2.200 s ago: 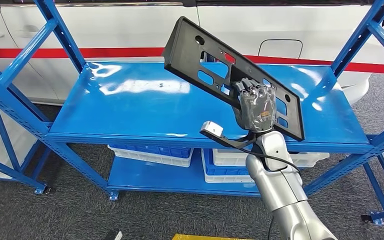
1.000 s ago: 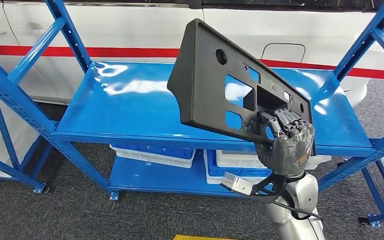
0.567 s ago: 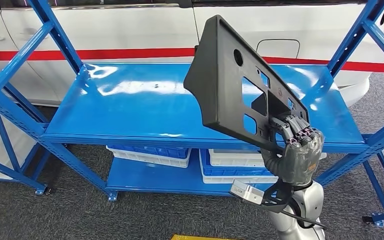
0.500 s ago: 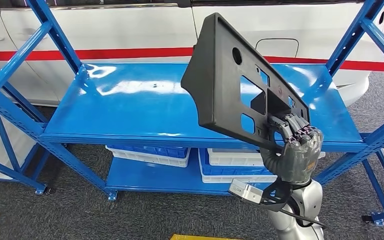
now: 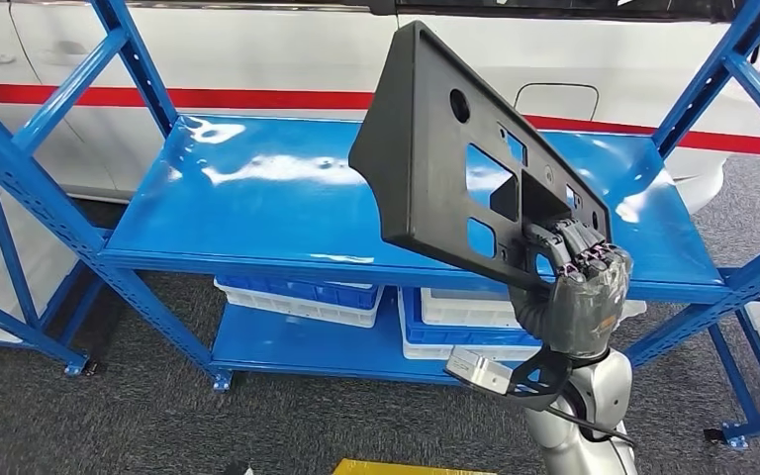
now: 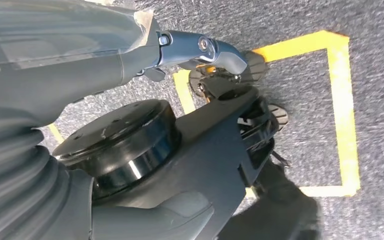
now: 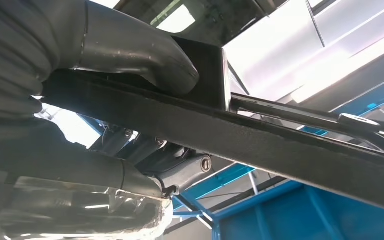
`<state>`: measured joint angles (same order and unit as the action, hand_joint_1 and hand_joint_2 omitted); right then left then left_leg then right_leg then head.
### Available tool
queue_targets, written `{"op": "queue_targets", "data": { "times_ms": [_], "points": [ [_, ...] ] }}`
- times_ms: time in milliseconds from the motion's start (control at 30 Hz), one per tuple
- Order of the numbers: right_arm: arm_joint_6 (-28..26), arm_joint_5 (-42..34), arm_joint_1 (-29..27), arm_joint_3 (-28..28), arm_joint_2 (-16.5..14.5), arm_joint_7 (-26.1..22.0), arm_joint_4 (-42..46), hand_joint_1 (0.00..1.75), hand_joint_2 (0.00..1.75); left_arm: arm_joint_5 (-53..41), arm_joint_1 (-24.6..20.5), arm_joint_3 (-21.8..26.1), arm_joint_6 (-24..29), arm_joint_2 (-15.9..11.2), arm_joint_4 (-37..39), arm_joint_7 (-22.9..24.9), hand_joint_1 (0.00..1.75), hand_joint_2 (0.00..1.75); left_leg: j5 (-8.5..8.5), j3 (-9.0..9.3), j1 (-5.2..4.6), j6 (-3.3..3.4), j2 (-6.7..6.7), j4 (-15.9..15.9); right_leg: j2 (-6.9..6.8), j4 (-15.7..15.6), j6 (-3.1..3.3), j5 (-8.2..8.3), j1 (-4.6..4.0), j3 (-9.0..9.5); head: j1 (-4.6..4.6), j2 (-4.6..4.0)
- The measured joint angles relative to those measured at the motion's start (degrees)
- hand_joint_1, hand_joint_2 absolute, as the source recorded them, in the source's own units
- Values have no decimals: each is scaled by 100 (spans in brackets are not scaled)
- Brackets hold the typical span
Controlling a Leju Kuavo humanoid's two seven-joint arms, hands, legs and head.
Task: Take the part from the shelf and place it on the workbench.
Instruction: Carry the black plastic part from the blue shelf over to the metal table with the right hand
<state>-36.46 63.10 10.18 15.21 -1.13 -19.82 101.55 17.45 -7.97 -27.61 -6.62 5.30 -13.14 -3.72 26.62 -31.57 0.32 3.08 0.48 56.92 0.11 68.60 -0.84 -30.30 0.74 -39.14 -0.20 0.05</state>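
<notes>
The part [image 5: 445, 148] is a long black plastic plate with several cut-outs. My right hand [image 5: 574, 297] grips its lower right end and holds it tilted up in the air, in front of the blue shelf's top board [image 5: 257, 198]. In the right wrist view my thumb [image 7: 135, 55] presses on one face of the part's edge [image 7: 290, 147], with dark fingers [image 7: 180, 170] under the other face. My left hand [image 6: 200, 47] hangs over the floor, holding nothing, a finger stretched out.
The blue steel shelf has slanted struts [image 5: 40, 119] at both ends and white bins [image 5: 297, 302] on its lower board. A white car with a red stripe [image 5: 257, 97] stands behind it. Yellow tape lines [image 6: 347, 115] mark the grey carpet.
My right hand has drawn back from over the shelf board toward me and higher, carrying the part, which now stands steeper and nearer. In the last half second it barely moved.
</notes>
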Motion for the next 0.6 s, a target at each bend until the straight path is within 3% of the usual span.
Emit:
{"op": "queue_targets", "data": {
  "times_ms": [67,100,167,200,267,400,467,533,567,600],
  "points": [
    [0,-1,0,0,3,-1,-32,175,175,0,1,-5,0,3,0,0,0,175,-15,-30,-2,-1,5,5,-1,595,-43,-208,18,-241,5,-1],
    [0,-2,-1,0,4,-1,-43,175,175,1,2,-6,0,4,0,0,0,175,-20,-35,-1,-6,5,9,-2,591,-92,-181,28,-213,9,-1],
    [0,-2,3,0,5,-1,-52,175,175,1,1,-7,0,5,0,0,0,175,-15,-29,3,-26,1,26,-9,-92,-203,95,60,167,10,-1],
    [0,-2,5,0,4,-1,-55,175,175,1,-1,-7,0,4,-1,0,0,175,-2,-37,-10,-48,-2,49,-12,-500,-225,221,65,391,13,-1],
    [0,-9,6,1,0,-7,-60,175,175,1,-3,-7,-1,3,-2,-2,0,175,10,-74,-34,-108,-5,92,-6,-974,-183,350,56,619,10,-1],
    [0,-40,28,2,-3,10,-66,175,175,-2,-4,-4,1,2,-2,-15,0,175,67,-145,-10,-220,-11,178,11,-1027,-29,398,60,605,4,-1],
    [0,-64,62,8,-5,28,-69,175,175,2,-5,-4,4,-1,-2,-22,0,175,382,-350,11,-282,-27,649,8,-1043,38,424,88,593,-20,-1],
    [0,-83,81,22,-5,33,-83,175,175,10,-3,-4,15,-1,-2,-29,0,175,748,-692,28,-329,-35,1400,4,-1042,80,440,76,559,-37,-1],
    [0,-90,84,32,-5,35,-95,175,175,21,-2,-4,27,-2,-2,-31,0,175,822,-806,33,-339,-36,1648,3,-1041,94,451,68,542,-37,-1],
    [0,-99,84,40,-5,36,-108,175,175,34,-2,-4,42,-2,-2,-32,0,175,789,-822,35,-337,-36,1698,3,-1040,102,458,61,529,-37,-1]
  ]
}}
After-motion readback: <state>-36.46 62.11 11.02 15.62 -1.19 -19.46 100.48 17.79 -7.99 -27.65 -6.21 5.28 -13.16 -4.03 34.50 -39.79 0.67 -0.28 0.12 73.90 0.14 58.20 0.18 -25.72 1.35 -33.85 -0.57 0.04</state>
